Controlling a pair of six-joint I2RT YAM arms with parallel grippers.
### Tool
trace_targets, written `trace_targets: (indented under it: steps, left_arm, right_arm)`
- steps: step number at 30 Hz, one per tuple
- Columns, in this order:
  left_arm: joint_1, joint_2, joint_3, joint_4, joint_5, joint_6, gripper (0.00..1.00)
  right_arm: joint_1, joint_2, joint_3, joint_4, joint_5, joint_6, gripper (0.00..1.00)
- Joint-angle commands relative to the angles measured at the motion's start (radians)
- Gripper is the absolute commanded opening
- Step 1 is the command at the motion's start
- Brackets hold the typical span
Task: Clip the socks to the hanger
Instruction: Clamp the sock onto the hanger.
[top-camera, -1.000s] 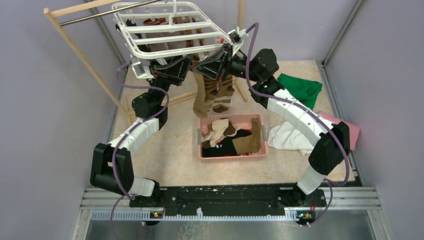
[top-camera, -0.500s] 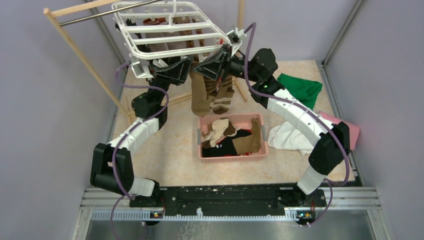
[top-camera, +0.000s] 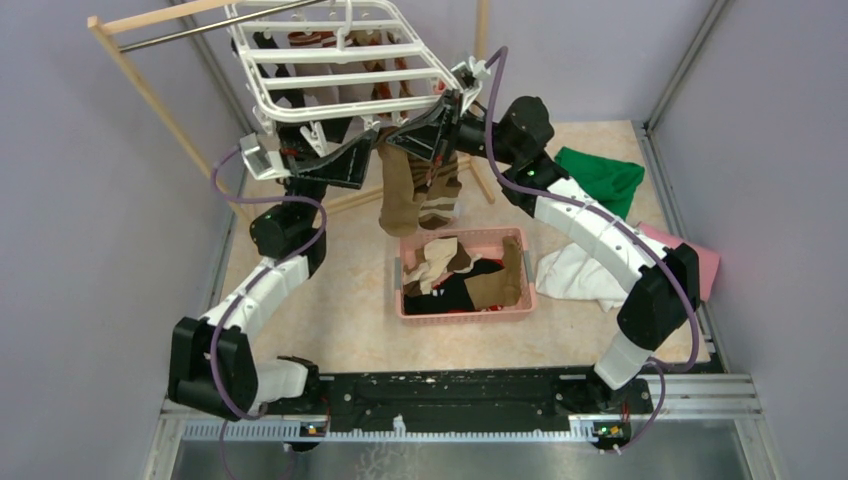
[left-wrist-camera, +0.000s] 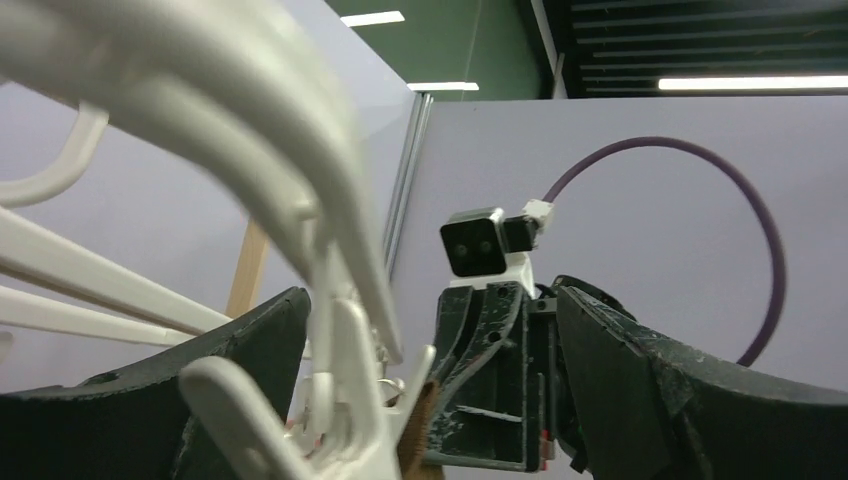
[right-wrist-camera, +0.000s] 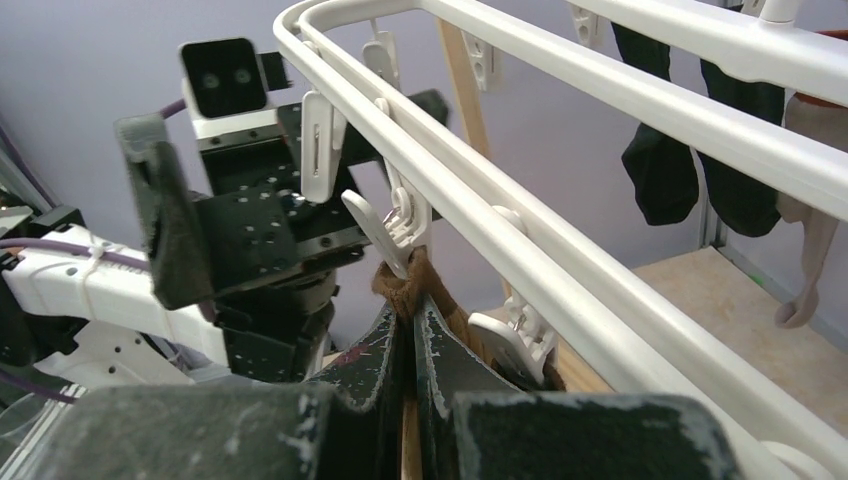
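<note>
The white hanger (top-camera: 330, 60) hangs tilted at the back, with dark socks (right-wrist-camera: 660, 170) clipped along its far side. A plain brown sock (top-camera: 400, 195) and a striped sock (top-camera: 440, 200) dangle under its near right corner. My right gripper (right-wrist-camera: 408, 320) is shut on the brown sock's cuff (right-wrist-camera: 410, 290), right under a white clip (right-wrist-camera: 385, 225) that bites the cuff's top edge. My left gripper (left-wrist-camera: 430, 300) stands wide open just left of it, with the clip (left-wrist-camera: 350, 400) between its fingers (left-wrist-camera: 200, 380) and untouched.
A pink basket (top-camera: 465, 312) with more socks sits on the table below the grippers. Green (top-camera: 605, 175), white (top-camera: 575, 275) and pink (top-camera: 705, 265) cloths lie to the right. The wooden rack (top-camera: 150, 95) stands at the back left.
My left gripper has opened wide and let go of the clip, and the left arm has drawn back to the left. The hanger has swung up slightly. The right gripper holds still.
</note>
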Motion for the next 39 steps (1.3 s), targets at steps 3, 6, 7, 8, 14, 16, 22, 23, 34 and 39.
trace_targets:
  steps: [3, 6, 7, 8, 14, 16, 22, 23, 34, 39]
  left_arm:
    - [0.006, -0.159, -0.097, -0.016, -0.028, 0.073, 0.98]
    - [0.007, -0.228, -0.134, -0.116, -0.029, 0.111, 0.98]
    - [0.007, -0.250, -0.139, -0.157, -0.026, 0.123, 0.98]
    - [0.007, -0.272, -0.144, -0.199, -0.023, 0.135, 0.98]
    - [0.007, -0.386, -0.186, -0.369, -0.022, 0.193, 0.98]
    - [0.007, -0.412, -0.198, -0.403, -0.022, 0.205, 0.98]
    - [0.007, -0.485, -0.217, -0.528, -0.005, 0.270, 0.95]
    - [0.007, -0.499, -0.217, -0.555, -0.003, 0.288, 0.95]
    - [0.007, -0.659, -0.174, -1.069, 0.034, 0.506, 0.98]
    - [0.007, -0.741, -0.211, -1.187, 0.019, 0.566, 0.98]
  right_arm:
    - [-0.013, -0.018, 0.019, -0.009, 0.024, -0.041, 0.00]
    - [-0.013, -0.018, 0.018, -0.031, 0.036, -0.059, 0.00]
    - [-0.013, -0.018, 0.018, -0.036, 0.038, -0.063, 0.00]
    - [-0.014, -0.020, 0.017, -0.042, 0.040, -0.066, 0.00]
    - [-0.013, -0.032, 0.001, -0.053, 0.041, -0.083, 0.00]
    - [-0.013, -0.036, -0.012, -0.032, 0.029, -0.077, 0.00]
    - [-0.015, -0.053, -0.044, 0.009, 0.010, -0.062, 0.00]
    - [-0.017, -0.057, -0.046, 0.004, 0.007, -0.069, 0.02]
    - [-0.032, -0.145, -0.128, -0.097, -0.079, -0.226, 0.47]
    - [-0.033, -0.215, -0.192, -0.178, -0.103, -0.355, 0.54]
